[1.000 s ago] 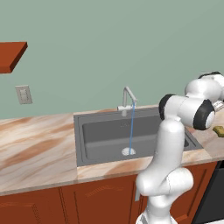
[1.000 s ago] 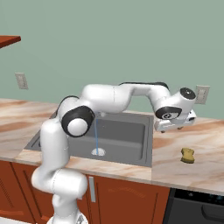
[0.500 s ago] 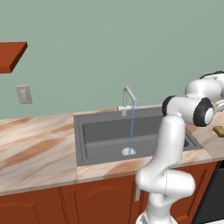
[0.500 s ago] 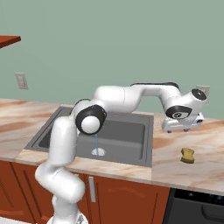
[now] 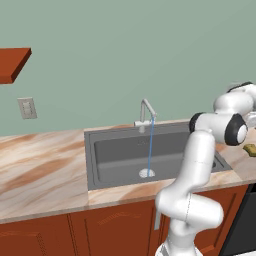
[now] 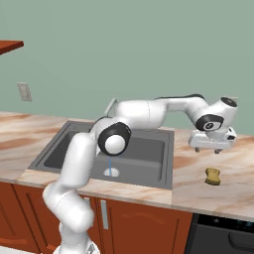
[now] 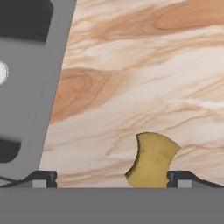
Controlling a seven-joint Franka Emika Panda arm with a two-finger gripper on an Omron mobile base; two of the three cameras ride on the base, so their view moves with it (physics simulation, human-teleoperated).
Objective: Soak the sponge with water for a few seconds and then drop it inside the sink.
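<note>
On the marble counter (image 6: 233, 193) to the right of the sink (image 6: 163, 166), the sponge (image 6: 213, 175) lies flat by itself, touching nothing but the stone. In the right base view it sits at about four o'clock from the basin, well apart from the raised rim. The gripper (image 6: 212, 148) hangs above the counter at roughly eleven o'clock from the sponge, clear of it, with its jaws spread wide and nothing between them. That wide spread suits a block approached from above: the fingers can pass down either side before closing.

In the hand view the sponge (image 7: 152, 160) shows at about five o'clock, low in the picture and nearer the right fingertip than the left, so the hand does not seem centred over it yet. The grey sink wall (image 7: 43, 100) runs down the nine o'clock side of that view, which says the camera looks down near the basin's right edge.

The water (image 5: 149, 145) falls as a thin blue line from the faucet (image 5: 146, 110) to the drain (image 5: 146, 173), at about six o'clock from the spout. It is already running, so the soaking spot is ready in the basin.

My judgement is that the task stands at its first step, reaching for the sponge. The next move calls for shifting the hand over the block and lowering it.
</note>
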